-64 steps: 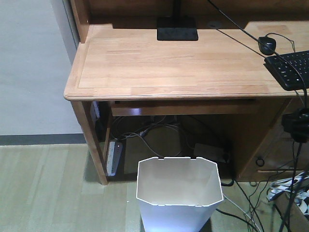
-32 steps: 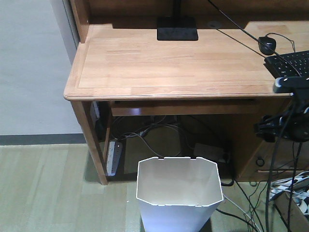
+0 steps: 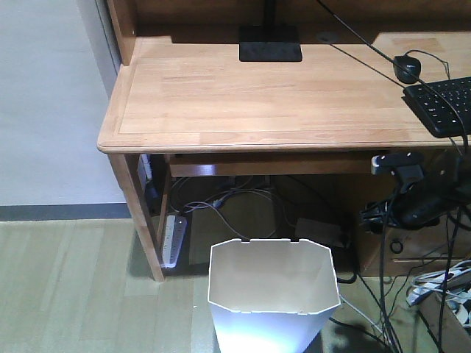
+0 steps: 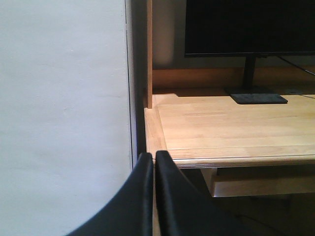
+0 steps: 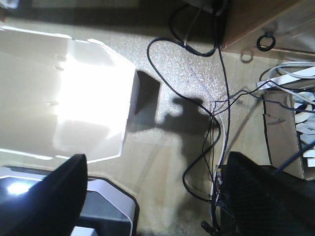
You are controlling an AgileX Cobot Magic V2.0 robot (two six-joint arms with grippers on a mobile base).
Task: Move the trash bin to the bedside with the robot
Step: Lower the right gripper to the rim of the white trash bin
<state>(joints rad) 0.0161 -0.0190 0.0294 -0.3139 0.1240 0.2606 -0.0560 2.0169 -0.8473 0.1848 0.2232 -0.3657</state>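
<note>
The right claw (image 5: 155, 162) is wide open and holds nothing. It hangs over the floor near the white bin (image 3: 268, 327). The left claw (image 4: 153, 156) is pinched shut with nothing in it. The bin stands on the floor in front of the wooden desk (image 3: 257, 95), near the tangled wires (image 3: 221, 202) underneath.

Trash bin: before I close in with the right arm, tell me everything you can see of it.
The trash bin is white and plastic-looking, with a corner-cut rim notched along its far edge, tapering walls and a cream interior that looks empty. It stands upright on the floor in front of the wooden desk, its base cut off by the frame. Nothing touches it: the right gripper hangs open beside it, and cables lie apart from it.
</note>
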